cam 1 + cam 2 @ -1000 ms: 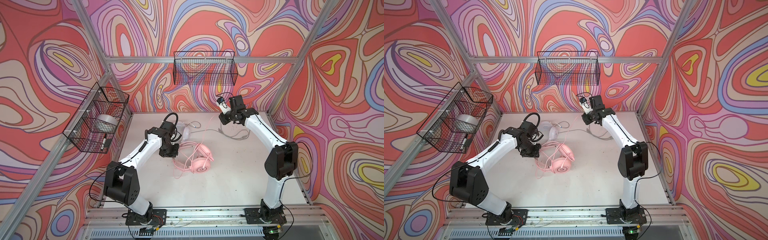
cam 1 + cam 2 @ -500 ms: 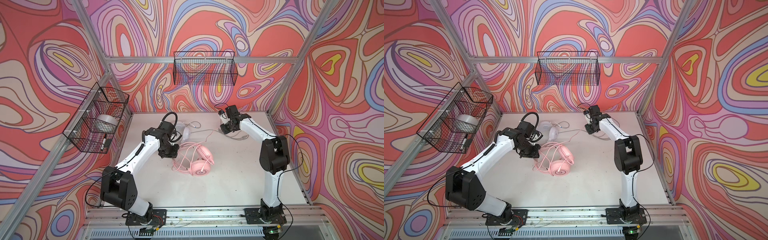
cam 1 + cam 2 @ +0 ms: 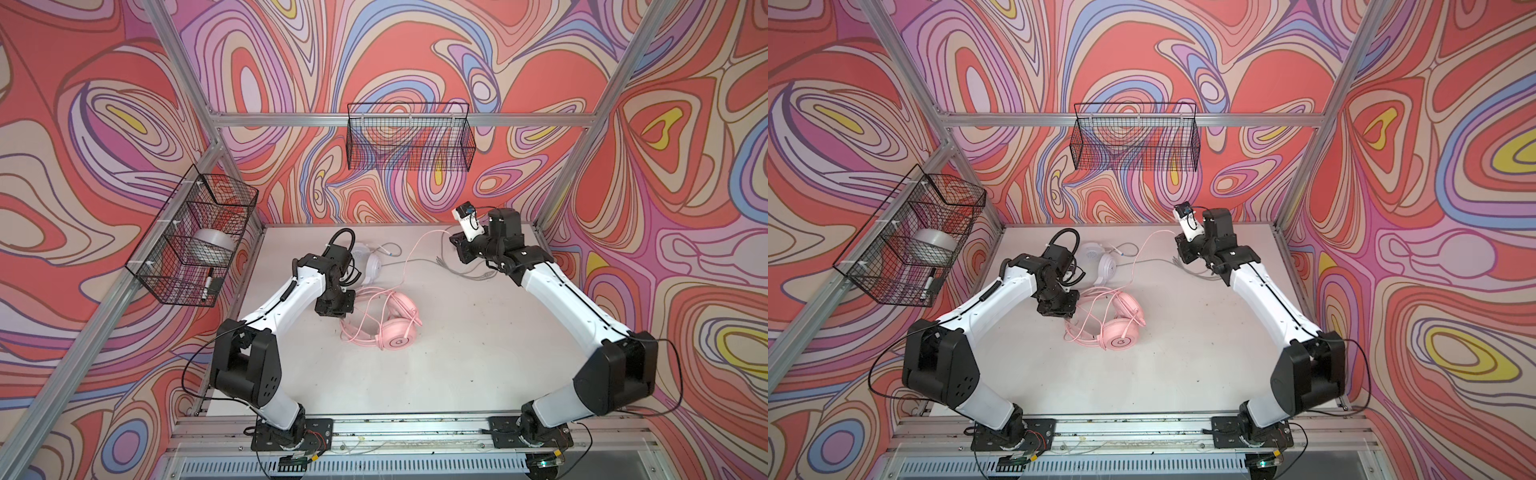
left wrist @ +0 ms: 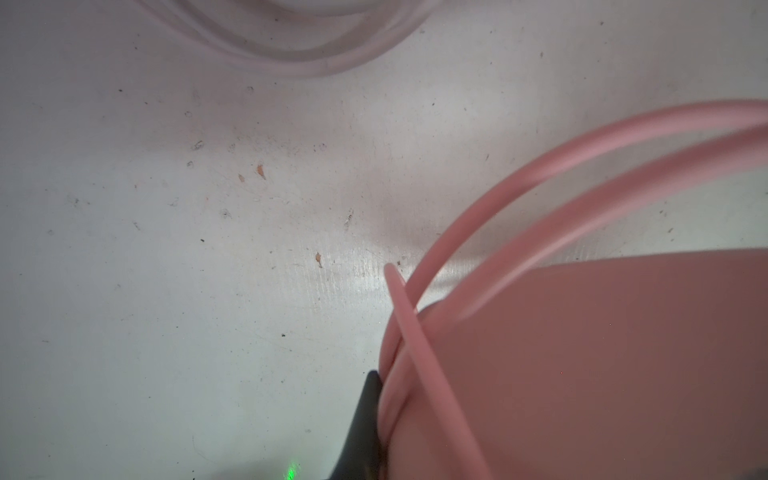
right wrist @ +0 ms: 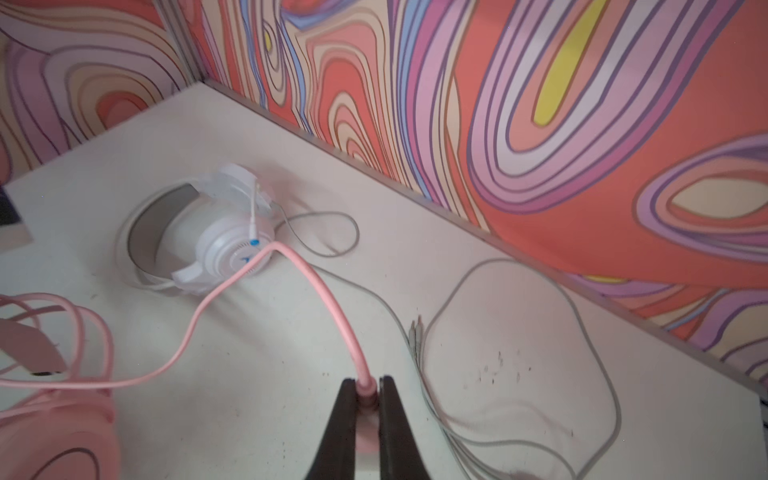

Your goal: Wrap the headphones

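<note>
The right arm's elbow has swung outward since a second ago; in both top views the right gripper (image 3: 457,246) hangs at the back, well apart from the pink headset (image 3: 397,332), which lies just beside the left gripper (image 3: 335,314). In the left wrist view that gripper is closed, with loops of pink cord (image 4: 498,199) against its finger (image 4: 364,415). In the right wrist view the jaws pinch the cord's end.

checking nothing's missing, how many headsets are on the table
2. The pink plastic over-ear headset lies mid-table, its pink cord partly looped over it. The white plastic over-ear headset lies behind it, nearer the back wall, partly behind the left arm. No other shows.
</note>
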Controlling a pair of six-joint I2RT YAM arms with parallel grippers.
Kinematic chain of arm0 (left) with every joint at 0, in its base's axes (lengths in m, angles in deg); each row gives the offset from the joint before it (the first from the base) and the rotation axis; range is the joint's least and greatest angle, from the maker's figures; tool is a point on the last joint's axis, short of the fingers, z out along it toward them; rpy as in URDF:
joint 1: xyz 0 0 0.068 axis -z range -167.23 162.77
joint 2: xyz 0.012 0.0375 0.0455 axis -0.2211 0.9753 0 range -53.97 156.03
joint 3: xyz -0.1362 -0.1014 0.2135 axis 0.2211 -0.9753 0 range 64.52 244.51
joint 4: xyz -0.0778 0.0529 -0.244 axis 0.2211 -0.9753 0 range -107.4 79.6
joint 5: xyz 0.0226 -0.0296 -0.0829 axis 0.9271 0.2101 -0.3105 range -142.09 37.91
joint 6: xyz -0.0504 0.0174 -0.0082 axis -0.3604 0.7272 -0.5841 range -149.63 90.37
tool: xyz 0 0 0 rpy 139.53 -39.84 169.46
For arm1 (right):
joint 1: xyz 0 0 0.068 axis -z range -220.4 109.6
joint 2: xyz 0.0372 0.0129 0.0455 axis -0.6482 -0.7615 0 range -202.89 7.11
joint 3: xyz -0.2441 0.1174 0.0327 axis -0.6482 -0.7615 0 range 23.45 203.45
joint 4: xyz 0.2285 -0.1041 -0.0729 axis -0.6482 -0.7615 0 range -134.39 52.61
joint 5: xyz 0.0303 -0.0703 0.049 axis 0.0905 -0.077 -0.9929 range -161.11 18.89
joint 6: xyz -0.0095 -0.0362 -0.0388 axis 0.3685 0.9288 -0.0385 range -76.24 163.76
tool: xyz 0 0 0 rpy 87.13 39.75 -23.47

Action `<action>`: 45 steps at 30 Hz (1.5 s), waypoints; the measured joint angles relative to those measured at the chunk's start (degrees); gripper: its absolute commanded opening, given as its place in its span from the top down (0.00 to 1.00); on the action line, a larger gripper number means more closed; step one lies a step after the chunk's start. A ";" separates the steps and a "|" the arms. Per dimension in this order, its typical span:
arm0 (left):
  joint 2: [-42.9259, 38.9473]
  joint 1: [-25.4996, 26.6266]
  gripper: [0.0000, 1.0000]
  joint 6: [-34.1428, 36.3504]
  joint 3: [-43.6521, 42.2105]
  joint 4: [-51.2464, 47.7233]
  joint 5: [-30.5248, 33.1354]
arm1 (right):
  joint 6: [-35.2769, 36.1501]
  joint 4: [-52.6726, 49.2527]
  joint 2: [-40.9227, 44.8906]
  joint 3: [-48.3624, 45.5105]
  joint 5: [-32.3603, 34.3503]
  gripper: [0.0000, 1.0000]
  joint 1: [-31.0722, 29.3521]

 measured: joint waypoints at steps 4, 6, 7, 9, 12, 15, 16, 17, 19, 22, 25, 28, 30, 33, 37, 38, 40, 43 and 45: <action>0.85 0.00 1.00 -1.68 0.48 -0.11 2.89 | 0.85 3.41 4.81 -2.69 -8.74 1.00 0.00; 1.09 0.00 1.00 -2.69 0.61 -0.09 3.76 | 1.57 4.07 7.28 -5.01 -13.81 1.00 -0.02; 1.20 -0.02 1.00 -3.32 0.61 -0.04 4.02 | 2.10 3.89 8.37 -6.10 -15.96 1.00 -0.09; 1.44 0.00 1.00 -4.50 0.63 0.04 4.22 | 3.56 2.45 9.97 -7.30 -18.86 1.00 -0.15; 1.70 0.00 1.00 -5.99 0.79 0.20 4.11 | 6.45 -1.44 12.46 -9.16 -20.85 1.00 -0.13; 2.08 -0.02 1.00 -7.17 1.66 0.39 3.63 | 9.42 -6.84 15.34 -11.63 -20.57 1.00 -0.15; 2.19 -0.02 1.00 -7.54 2.03 0.68 3.37 | 10.34 -8.61 16.26 -12.41 -19.71 1.00 -0.17; 2.23 -0.02 1.00 -7.91 2.25 0.98 3.19 | 11.06 -10.32 17.16 -13.20 -18.60 1.00 -0.20; 2.23 -0.02 1.00 -8.52 2.58 1.51 2.64 | 12.02 -13.27 18.88 -14.78 -14.86 1.00 -0.22; 2.23 -0.02 1.00 -8.70 2.69 2.08 1.40 | 11.93 -15.06 20.22 -17.14 -6.58 1.00 -0.24; 2.23 -0.02 1.00 -8.48 2.69 2.32 0.37 | 11.17 -15.65 19.89 -19.63 1.88 1.00 -0.24; 2.23 -0.02 1.00 -8.17 2.69 2.27 0.28 | 9.64 -16.55 18.80 -21.70 7.74 1.00 -0.24; 2.23 -0.20 1.00 -7.93 2.69 2.25 0.37 | 8.83 -17.03 18.97 -23.37 8.63 1.00 -0.24; 2.23 -0.92 1.00 -7.89 2.69 2.19 0.85 | 8.35 -15.45 22.73 -27.76 5.64 1.00 -0.24; 2.47 -1.68 1.00 -7.91 2.69 2.08 1.79 | 6.73 -11.54 33.09 -32.76 -0.22 1.00 -0.24; 2.67 -1.75 1.00 -7.91 2.69 2.08 1.90 | 6.25 -9.68 34.49 -32.68 -1.95 1.00 -0.24; 3.32 -1.73 1.00 -7.91 2.69 2.05 2.03 | 5.42 -6.54 35.01 -31.30 -5.44 1.00 -0.24; 4.33 -1.68 1.00 -7.93 2.69 2.03 2.47 | 4.46 -3.26 32.37 -27.96 -10.51 1.00 -0.24; 4.72 -1.64 1.00 -8.04 2.69 2.03 3.15 | 4.02 -1.55 30.10 -26.01 -14.05 1.00 -0.24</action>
